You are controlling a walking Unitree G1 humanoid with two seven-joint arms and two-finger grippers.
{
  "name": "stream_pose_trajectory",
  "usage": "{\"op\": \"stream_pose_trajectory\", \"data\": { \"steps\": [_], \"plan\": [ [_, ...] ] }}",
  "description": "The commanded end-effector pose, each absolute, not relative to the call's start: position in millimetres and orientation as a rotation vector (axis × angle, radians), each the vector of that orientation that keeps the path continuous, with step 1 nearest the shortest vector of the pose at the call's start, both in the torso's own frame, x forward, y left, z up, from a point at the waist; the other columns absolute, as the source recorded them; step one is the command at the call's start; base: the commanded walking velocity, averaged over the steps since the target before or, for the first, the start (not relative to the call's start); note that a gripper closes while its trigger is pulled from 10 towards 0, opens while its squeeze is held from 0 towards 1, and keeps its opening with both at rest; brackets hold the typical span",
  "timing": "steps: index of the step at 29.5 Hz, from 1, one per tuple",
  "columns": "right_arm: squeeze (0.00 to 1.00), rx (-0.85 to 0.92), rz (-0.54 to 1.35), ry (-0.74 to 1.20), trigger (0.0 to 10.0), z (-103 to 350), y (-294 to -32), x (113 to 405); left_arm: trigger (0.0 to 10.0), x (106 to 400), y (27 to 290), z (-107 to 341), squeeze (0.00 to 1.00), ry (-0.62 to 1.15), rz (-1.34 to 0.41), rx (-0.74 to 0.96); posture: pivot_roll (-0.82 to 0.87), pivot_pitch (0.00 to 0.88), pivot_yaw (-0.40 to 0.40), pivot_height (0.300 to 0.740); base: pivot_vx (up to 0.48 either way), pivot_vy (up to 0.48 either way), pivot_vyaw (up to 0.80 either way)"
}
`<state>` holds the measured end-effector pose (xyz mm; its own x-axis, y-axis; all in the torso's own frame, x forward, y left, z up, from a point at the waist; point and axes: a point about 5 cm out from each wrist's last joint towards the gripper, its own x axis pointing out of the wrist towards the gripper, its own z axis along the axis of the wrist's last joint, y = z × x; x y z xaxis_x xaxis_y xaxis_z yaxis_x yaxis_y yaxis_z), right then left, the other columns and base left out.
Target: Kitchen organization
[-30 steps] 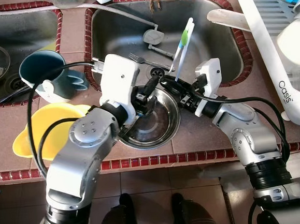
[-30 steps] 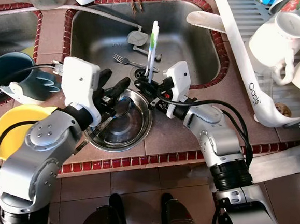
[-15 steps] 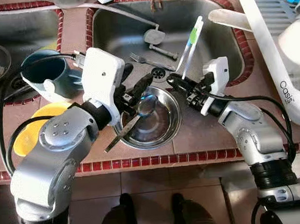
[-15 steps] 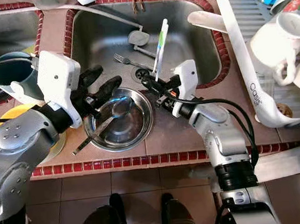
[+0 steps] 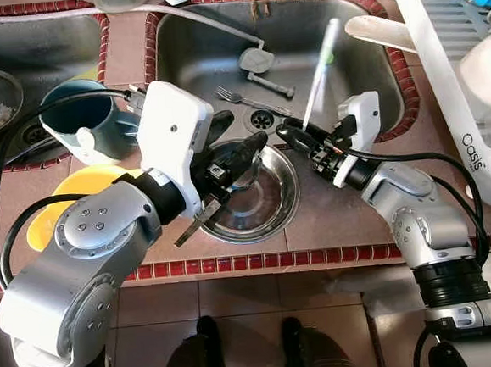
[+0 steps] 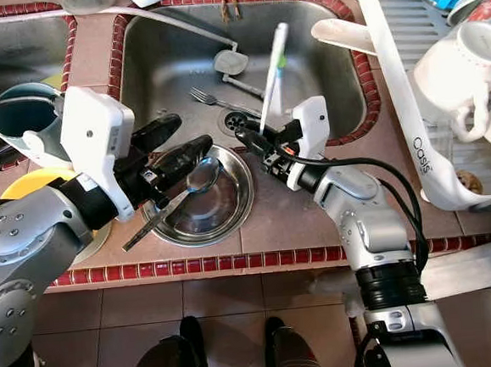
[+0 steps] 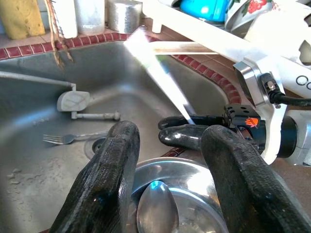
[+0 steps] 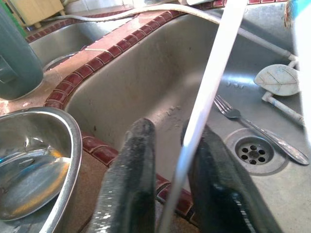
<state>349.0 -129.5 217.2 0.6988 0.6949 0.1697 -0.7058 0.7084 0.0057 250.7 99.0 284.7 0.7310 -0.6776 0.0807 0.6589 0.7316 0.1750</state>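
Holding a white two-pronged, tongs-like utensil w/ green on it in my right gripper (image 6: 250, 138), fingers clamped on the lower handle, utensil angled up over the sink (image 6: 321, 67). Left gripper (image 6: 174, 146) hangs over the steel bowl (image 6: 222, 215), fingers apart, nothing gripped. Bowl sits on the tiled bench (image 6: 274, 224) at the sink's front edge, w/ a spoon (image 6: 167, 208) in it, handle poking out over the rim. Fork (image 6: 218, 101) lies in the basin near the drain (image 6: 234, 121). Teal mug (image 5: 88, 128) and yellow plate (image 5: 48, 220) are on my left, white rack (image 6: 412, 136) w/ cups on my right.
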Motion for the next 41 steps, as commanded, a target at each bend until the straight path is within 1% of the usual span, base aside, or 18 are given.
{"op": "stream_pose_trajectory", "data": {
  "steps": [1, 10, 18, 22, 24, 28, 29, 30, 31, 34, 37, 41],
  "plan": [
    [1.00, 0.095, 0.756, -0.097, 10.0, 204, -134, 350, 10.0, 244, 96, 287, 0.00, -0.153, -0.771, 0.143, -0.10, 0.387, -0.029, 0.740, 0.000, 0.000, 0.00],
    [1.00, 0.107, 0.755, -0.085, 10.0, 201, -134, 349, 10.0, 244, 96, 287, 0.00, -0.153, -0.764, 0.146, -0.10, 0.383, -0.029, 0.740, 0.000, 0.000, 0.00],
    [1.00, 0.115, 0.755, -0.113, 10.0, 204, -133, 348, 10.0, 246, 96, 285, 0.00, -0.150, -0.761, 0.143, -0.10, 0.350, -0.029, 0.740, 0.000, 0.000, 0.00],
    [1.00, 0.107, 0.719, -0.138, 10.0, 208, -133, 348, 10.0, 251, 97, 284, 0.00, -0.154, -0.741, 0.140, -0.09, 0.325, -0.028, 0.740, 0.000, 0.000, 0.00],
    [0.00, 0.108, 0.699, -0.158, 10.0, 211, -133, 348, 10.0, 254, 97, 284, 0.00, -0.159, -0.723, 0.134, -0.09, 0.314, -0.026, 0.740, 0.000, 0.000, 0.00],
    [0.00, 0.127, 0.665, -0.225, 10.0, 224, -129, 346, 10.0, 270, 101, 281, 0.00, -0.164, -0.622, 0.123, -0.09, 0.286, -0.027, 0.740, 0.000, 0.000, 0.00],
    [0.00, 0.127, 0.665, -0.225, 10.0, 224, -129, 346, 10.0, 270, 101, 281, 0.00, -0.164, -0.622, 0.123, -0.09, 0.286, -0.027, 0.740, 0.000, 0.000, 0.00],
    [0.00, 0.123, 0.651, -0.251, 10.0, 228, -127, 344, 10.0, 279, 106, 278, 0.00, -0.150, -0.551, 0.127, -0.09, 0.274, -0.025, 0.740, 0.000, 0.000, 0.00],
    [0.00, 0.122, 0.646, -0.265, 10.0, 230, -126, 342, 10.0, 284, 108, 275, 0.00, -0.137, -0.520, 0.121, -0.10, 0.270, -0.026, 0.740, 0.000, 0.000, 0.00],
    [0.00, 0.122, 0.630, -0.292, 10.0, 234, -125, 339, 10.0, 292, 112, 270, 0.00, -0.120, -0.472, 0.105, -0.10, 0.252, -0.025, 0.740, 0.000, 0.000, 0.00],
    [0.00, 0.137, 0.591, -0.325, 10.0, 239, -125, 335, 10.0, 301, 113, 266, 0.00, -0.140, -0.418, 0.105, -0.10, 0.229, -0.022, 0.740, 0.000, 0.000, 0.00],
    [0.00, 0.147, 0.570, -0.343, 10.0, 240, -123, 328, 10.0, 308, 111, 265, 0.00, -0.151, -0.405, 0.071, -0.10, 0.208, -0.017, 0.740, 0.000, 0.000, 0.00]
  ]
}}
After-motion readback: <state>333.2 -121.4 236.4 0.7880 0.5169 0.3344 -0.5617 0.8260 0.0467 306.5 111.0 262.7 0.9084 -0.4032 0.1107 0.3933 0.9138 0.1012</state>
